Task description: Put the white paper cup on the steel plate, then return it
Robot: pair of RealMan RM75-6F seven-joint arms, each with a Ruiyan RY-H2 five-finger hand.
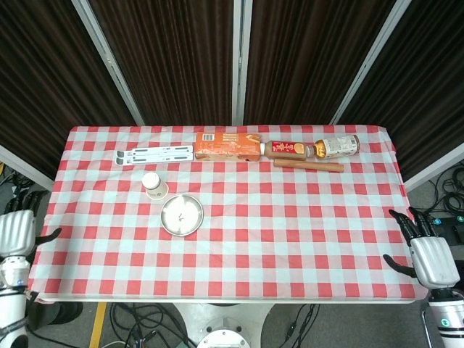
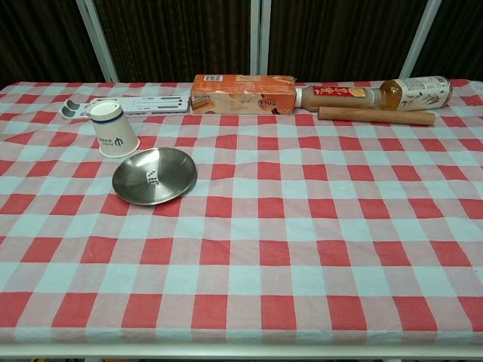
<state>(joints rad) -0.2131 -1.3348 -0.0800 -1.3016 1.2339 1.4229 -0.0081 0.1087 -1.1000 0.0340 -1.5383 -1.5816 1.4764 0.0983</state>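
White paper cup (image 2: 115, 135) upside down beside steel plate (image 2: 155, 176); orange box (image 2: 243, 94), bottles (image 2: 373, 95) behind; both hands (image 1: 16, 230) (image 1: 432, 259) spread, empty.

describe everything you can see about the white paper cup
The white paper cup stands upside down on the checked tablecloth, wider mouth down and narrower base up. It looks like plain paper, with a dark band near the top and a small dark logo with print on its side. It sits just behind and left of the steel plate, close to the rim but not on it. Neither hand touches it.
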